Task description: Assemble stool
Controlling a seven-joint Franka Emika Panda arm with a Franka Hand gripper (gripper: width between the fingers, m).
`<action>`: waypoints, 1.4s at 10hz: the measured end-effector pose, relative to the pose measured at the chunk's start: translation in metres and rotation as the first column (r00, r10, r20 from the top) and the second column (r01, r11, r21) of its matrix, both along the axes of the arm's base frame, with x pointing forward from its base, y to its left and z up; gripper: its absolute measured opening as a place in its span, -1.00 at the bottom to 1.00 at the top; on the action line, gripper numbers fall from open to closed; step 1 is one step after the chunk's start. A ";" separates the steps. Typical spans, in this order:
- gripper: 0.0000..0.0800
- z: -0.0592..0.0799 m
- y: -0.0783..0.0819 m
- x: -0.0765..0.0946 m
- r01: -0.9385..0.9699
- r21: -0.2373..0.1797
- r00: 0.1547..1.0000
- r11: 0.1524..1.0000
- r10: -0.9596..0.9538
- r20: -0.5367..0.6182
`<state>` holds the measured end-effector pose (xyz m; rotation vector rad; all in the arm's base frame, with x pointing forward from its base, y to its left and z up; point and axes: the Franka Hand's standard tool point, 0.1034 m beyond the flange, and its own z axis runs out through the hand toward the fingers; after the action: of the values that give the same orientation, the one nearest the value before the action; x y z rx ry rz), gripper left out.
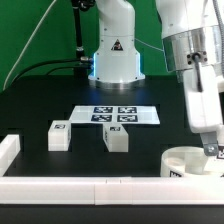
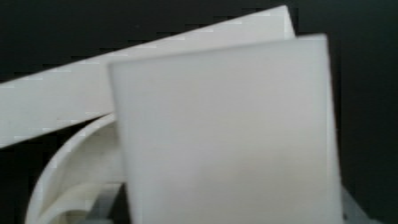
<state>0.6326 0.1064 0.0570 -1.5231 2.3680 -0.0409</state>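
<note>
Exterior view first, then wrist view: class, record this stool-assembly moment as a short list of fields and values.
seat: round, white, at the exterior view's lower right
first leg: on the table, toward the exterior view's left
second leg: apart from the first, just in front of the marker board
gripper: low over the seat; shut on the white block
white block: fills most of the wrist view; possibly the third leg

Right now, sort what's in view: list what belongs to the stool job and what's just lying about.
Stool job:
seat
leg at the exterior view's left
leg beside it
white block filling the wrist view, probably the third leg

Just lying about:
marker board
border bars
</note>
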 end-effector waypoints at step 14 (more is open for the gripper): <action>0.13 -0.002 0.005 -0.007 0.464 0.102 0.882 0.880 -0.470 0.039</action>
<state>0.6253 0.1115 0.0554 -0.8630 2.5899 -0.0907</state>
